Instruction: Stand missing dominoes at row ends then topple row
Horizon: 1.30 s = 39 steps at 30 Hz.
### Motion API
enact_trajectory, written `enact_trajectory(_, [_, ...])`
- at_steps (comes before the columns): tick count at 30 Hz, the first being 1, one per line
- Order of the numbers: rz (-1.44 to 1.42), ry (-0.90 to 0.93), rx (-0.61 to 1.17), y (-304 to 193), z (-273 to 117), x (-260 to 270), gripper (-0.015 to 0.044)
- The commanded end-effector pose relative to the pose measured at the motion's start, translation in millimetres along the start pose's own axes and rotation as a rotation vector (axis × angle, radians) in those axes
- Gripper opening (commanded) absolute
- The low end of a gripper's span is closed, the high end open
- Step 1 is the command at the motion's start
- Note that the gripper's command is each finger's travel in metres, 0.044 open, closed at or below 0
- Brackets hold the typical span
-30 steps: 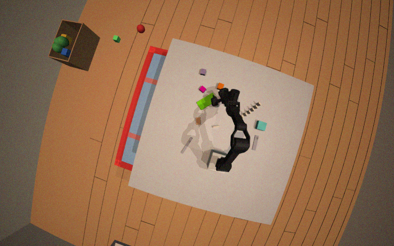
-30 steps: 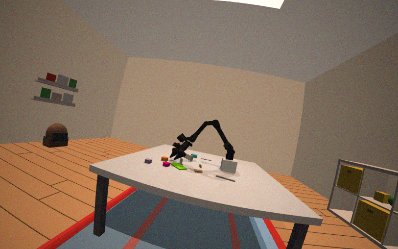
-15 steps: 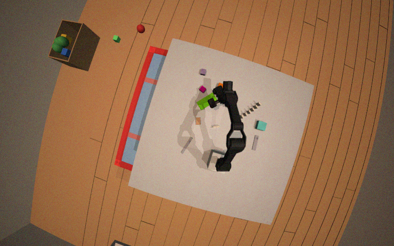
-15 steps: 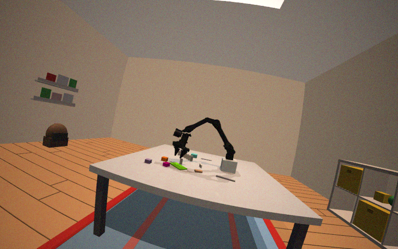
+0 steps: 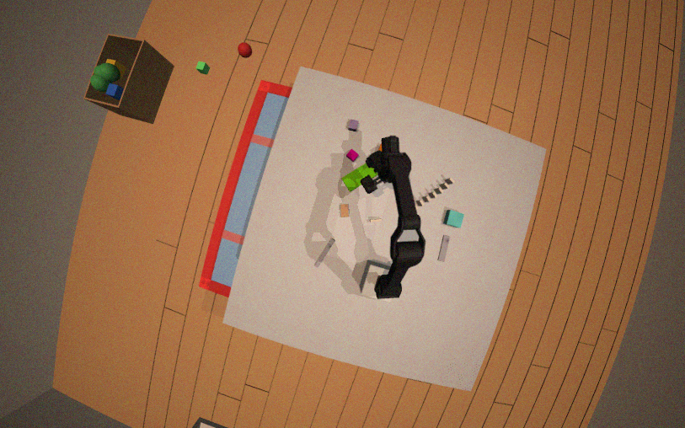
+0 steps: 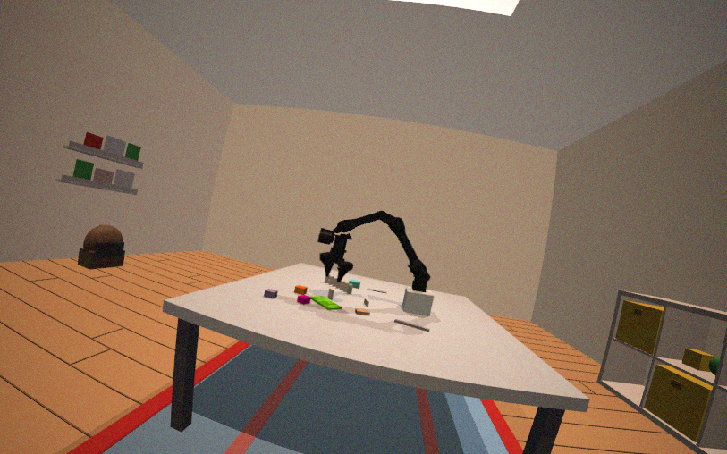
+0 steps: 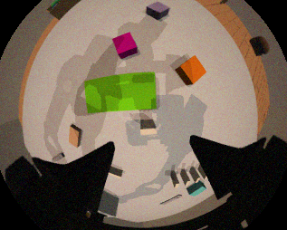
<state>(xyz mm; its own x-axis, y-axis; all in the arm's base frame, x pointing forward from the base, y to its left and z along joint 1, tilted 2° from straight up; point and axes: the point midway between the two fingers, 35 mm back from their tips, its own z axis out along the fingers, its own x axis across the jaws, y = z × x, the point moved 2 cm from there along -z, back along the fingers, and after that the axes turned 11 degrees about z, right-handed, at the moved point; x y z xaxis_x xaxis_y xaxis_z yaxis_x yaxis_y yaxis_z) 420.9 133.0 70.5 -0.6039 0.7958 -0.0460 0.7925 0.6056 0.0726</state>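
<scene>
A row of several small standing dominoes [image 5: 430, 194] [image 6: 348, 289] [image 7: 185, 176] runs diagonally right of the arm; my right finger partly hides it in the wrist view. One lone beige domino [image 6: 330, 293] [image 7: 148, 130] stands upright beside the green slab, apart from the row. Another beige domino [image 5: 374, 219] [image 6: 366, 302] [image 7: 115, 171] is nearer the arm's base, partly behind my left finger in the wrist view; its pose is hard to tell. My gripper [image 6: 333, 278] [image 7: 153, 143] is open and empty, pointing down above the lone domino. The arm hides that domino in the top view.
A green slab [image 5: 351, 180] [image 6: 326, 302] [image 7: 120, 92] lies beyond the lone domino. Magenta [image 5: 352, 155] [image 7: 125, 44], orange [image 6: 300, 289] [image 7: 193, 70] and purple [image 5: 352, 125] blocks lie farther out. A teal block [image 5: 453, 218] is near the row. Tan block [image 5: 344, 210] and grey sticks [image 5: 324, 252] [image 5: 443, 248] lie nearer the base.
</scene>
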Motion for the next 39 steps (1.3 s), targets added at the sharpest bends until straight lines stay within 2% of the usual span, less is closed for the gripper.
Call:
enact_trajectory(1, [-0.006, 0.0, 0.022, -4, 37, 1, 0.044])
enact_trajectory(3, [-0.006, 0.0, 0.023, -5, 51, 1, 0.044])
enact_trajectory(18, [-0.006, 0.0, 0.023, -6, 67, 1, 0.044])
enact_trajectory(31, [-0.006, 0.0, 0.023, -6, 67, 1, 0.0107])
enact_trajectory(39, [-0.006, 0.0, 0.023, -6, 67, 1, 0.0107])
